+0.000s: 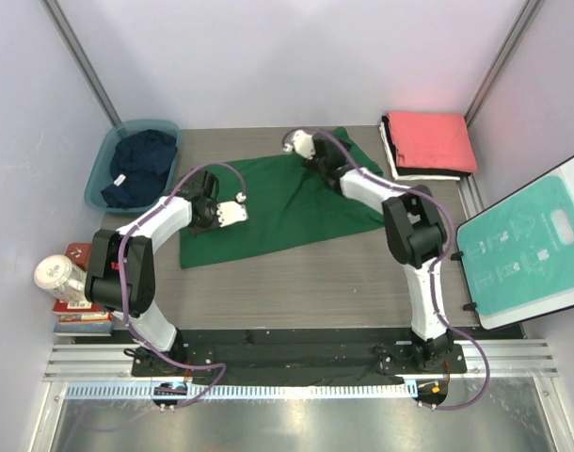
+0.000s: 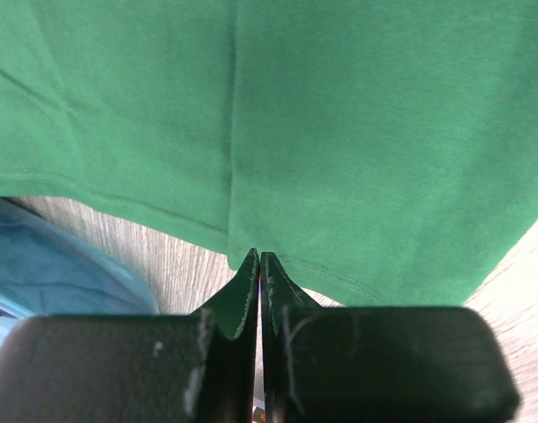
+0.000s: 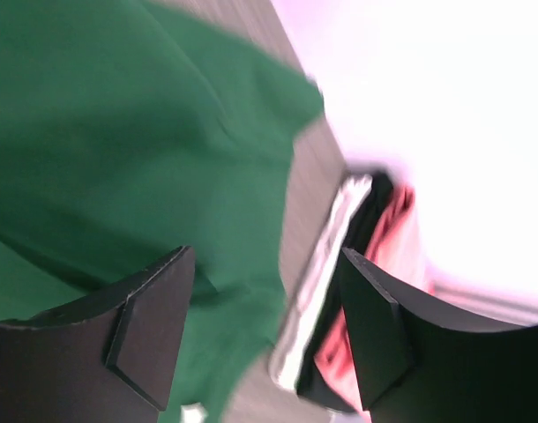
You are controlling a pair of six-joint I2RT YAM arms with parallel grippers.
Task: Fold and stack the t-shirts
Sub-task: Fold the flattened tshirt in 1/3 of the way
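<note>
- Grey wood-grain counter (image 1: pixel 315 273) between pale walls carries a dark green t-shirt (image 1: pixel 287 202), spread near its middle.
- Left end effector (image 2: pixel 257 260) is closed, tips meeting right at the hem on the shirt's left edge; whether any cloth is pinched cannot be told.
- Right end effector (image 3: pixel 265 264) hangs above the shirt's far edge, jaws wide apart with nothing between them.
- Teal tub (image 1: pixel 103 174) at far left holds a navy t-shirt (image 1: pixel 141 160); a folded stack topped by a coral t-shirt (image 1: pixel 428 139) sits far right.
- Green cloth lies flat but slightly rumpled.
</note>
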